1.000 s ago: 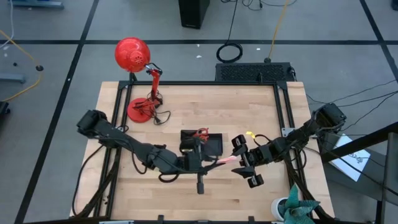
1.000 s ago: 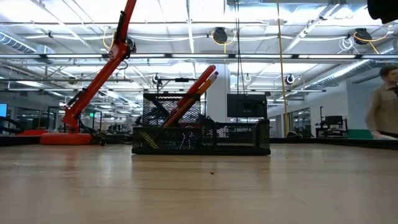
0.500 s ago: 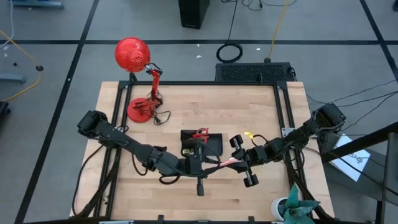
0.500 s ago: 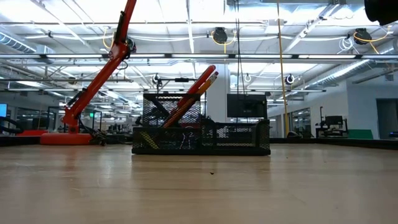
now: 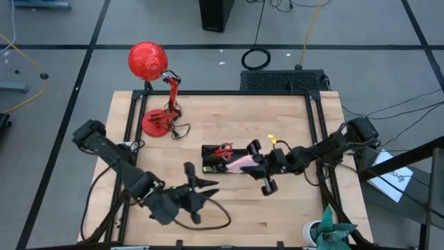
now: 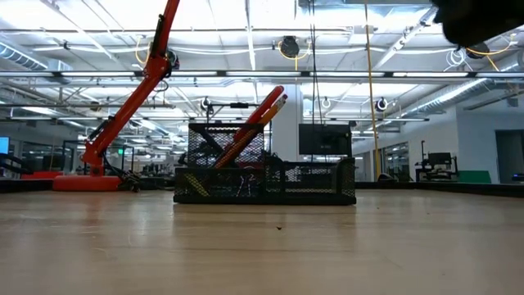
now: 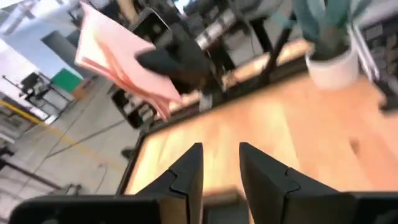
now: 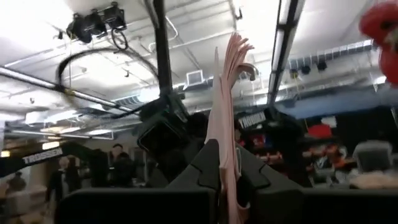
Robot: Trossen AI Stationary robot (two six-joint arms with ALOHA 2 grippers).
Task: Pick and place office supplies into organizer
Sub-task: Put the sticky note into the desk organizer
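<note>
The organizer point(image 5: 223, 158), a low black mesh tray, stands mid-table with red-handled scissors point(image 5: 223, 149) in it. In the low view, orange pencils point(image 6: 254, 123) lean out of the organizer point(image 6: 266, 182). My right gripper point(image 5: 250, 164) hovers just right of the organizer. It is shut on the pale pink sticky-note pad point(image 5: 239, 164), whose free end reaches over the tray's right end. The left wrist view shows the pad point(image 7: 121, 59) held aloft. My left gripper point(image 5: 202, 187) is open and holds nothing, nearer the table's front edge; its fingers point(image 7: 189, 171) show a clear gap. My right gripper pinches the pad's near end point(image 8: 225, 134) between its two fingers, one finger point(image 7: 165, 59) on each flat face. The fingers come from the table's right, slanting upward. The pad stands on edge, sticks out beyond the fingertips and is clear of table and organizer.
A red desk lamp point(image 5: 148, 61) stands with its round base point(image 5: 156, 123) at the far left of the table. A potted plant point(image 5: 326, 232) sits at the near right corner. A dark cable loop point(image 5: 208, 219) lies by the left arm near the front edge.
My right gripper has shut on the pad's free end and carried it toward the table's left, up to the organizer. My left gripper has opened, let go of the pad, and drawn back toward the near left, turning as it went.
</note>
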